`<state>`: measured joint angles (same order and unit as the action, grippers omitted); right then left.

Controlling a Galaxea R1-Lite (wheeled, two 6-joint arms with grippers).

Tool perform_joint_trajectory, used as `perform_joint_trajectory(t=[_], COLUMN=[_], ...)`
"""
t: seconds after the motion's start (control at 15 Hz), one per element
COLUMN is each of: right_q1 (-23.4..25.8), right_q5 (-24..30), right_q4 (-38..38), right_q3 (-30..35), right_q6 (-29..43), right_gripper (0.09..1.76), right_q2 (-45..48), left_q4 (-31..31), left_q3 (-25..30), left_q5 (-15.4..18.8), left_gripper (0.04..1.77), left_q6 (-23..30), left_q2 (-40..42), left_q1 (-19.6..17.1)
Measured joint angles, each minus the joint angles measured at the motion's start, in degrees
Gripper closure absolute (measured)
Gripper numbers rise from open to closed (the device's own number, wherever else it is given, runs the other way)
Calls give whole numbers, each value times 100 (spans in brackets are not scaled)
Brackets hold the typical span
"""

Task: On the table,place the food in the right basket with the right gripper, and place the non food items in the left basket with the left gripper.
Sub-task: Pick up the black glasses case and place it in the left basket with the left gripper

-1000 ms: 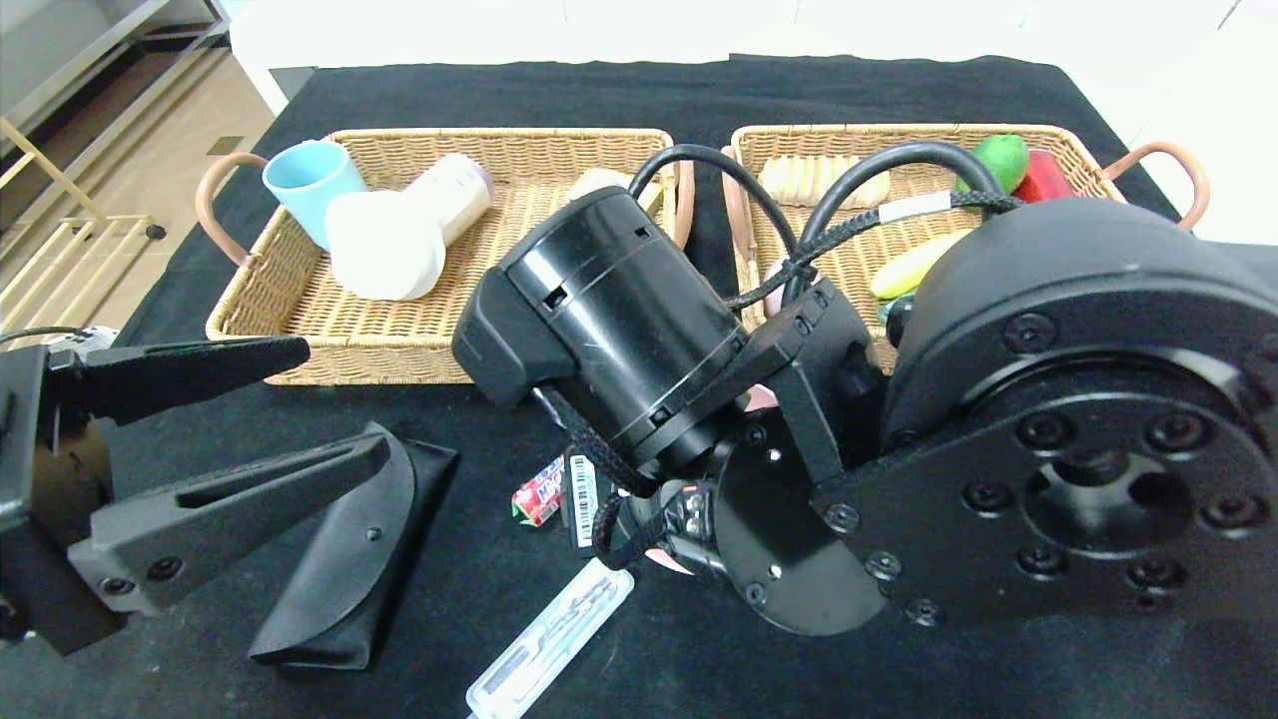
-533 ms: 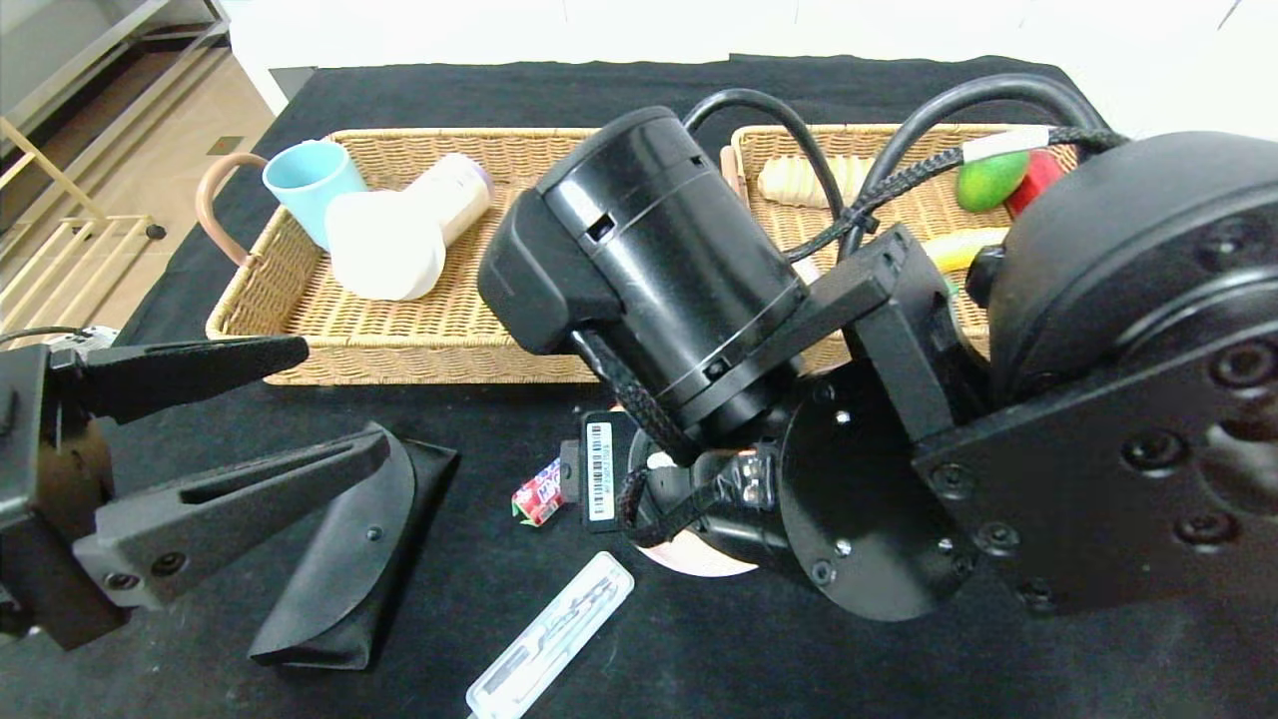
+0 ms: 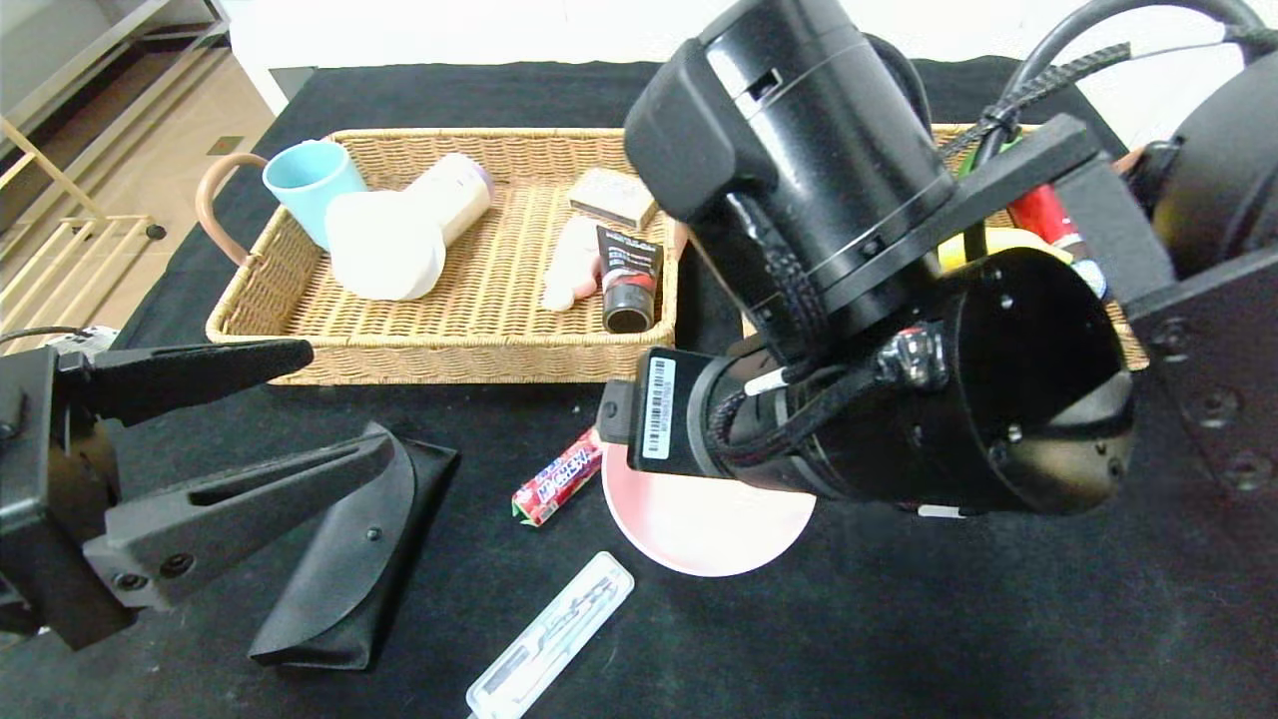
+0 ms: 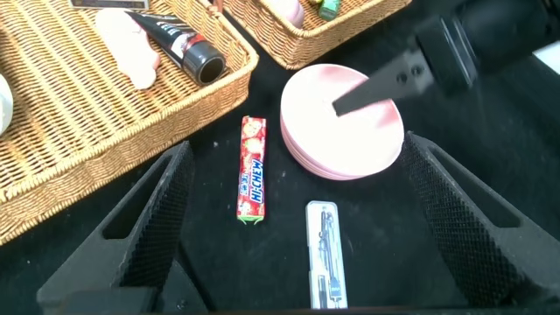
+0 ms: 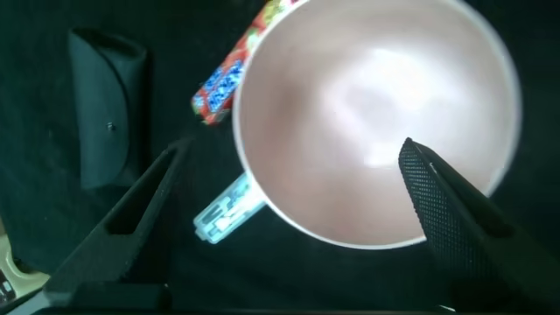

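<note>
The large pink bowl (image 3: 699,524) sits upright on the black table (image 3: 899,639). My right gripper (image 5: 293,149) hangs open straight above it, holding nothing; in the head view its arm (image 3: 899,300) hides the fingers. A red candy stick pack (image 3: 557,477) lies just left of the bowl, and the clear cutlery box (image 3: 552,637) lies nearer me. My left gripper (image 3: 339,399) stays open at the near left, above the black glasses case (image 3: 349,559). The left basket (image 3: 479,340) is in full view. The right basket (image 3: 1128,335) is mostly covered by the arm.
The left basket holds a light blue cup (image 3: 305,180), a white bottle (image 3: 399,235), a small box (image 3: 612,197) and a black tube (image 3: 629,285). A yellow banana (image 3: 998,245) and a red item (image 3: 1043,215) show in the right basket. The table's left edge drops to the floor.
The right arm has risen and shifted a little, uncovering more of the pink bowl and the candy pack. Its jaws have spread wider. The left gripper has not moved.
</note>
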<state>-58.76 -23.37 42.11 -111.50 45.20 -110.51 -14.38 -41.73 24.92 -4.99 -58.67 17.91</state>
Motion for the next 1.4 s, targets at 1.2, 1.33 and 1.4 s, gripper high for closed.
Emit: perform_joint_trajectory(t=[1.2, 1.33, 1.4], right_q1=[1687, 2020, 2138], right_q5=[1974, 2499, 2675], right_q4=[-1640, -1913, -2121], right_q3=[3454, 3973, 4248], right_q6=[-2203, -2798, -3118], right_gripper=[15, 15, 15], right_q2=[2779, 3160, 3319], left_q4=[30, 69, 78], left_q3=[61, 66, 77], left_q5=[-1, 0, -1], left_gripper=[9, 9, 9], left_q6=[-22, -27, -33], left_q2=[-130, -144, -150], left_q1=[2, 6, 9])
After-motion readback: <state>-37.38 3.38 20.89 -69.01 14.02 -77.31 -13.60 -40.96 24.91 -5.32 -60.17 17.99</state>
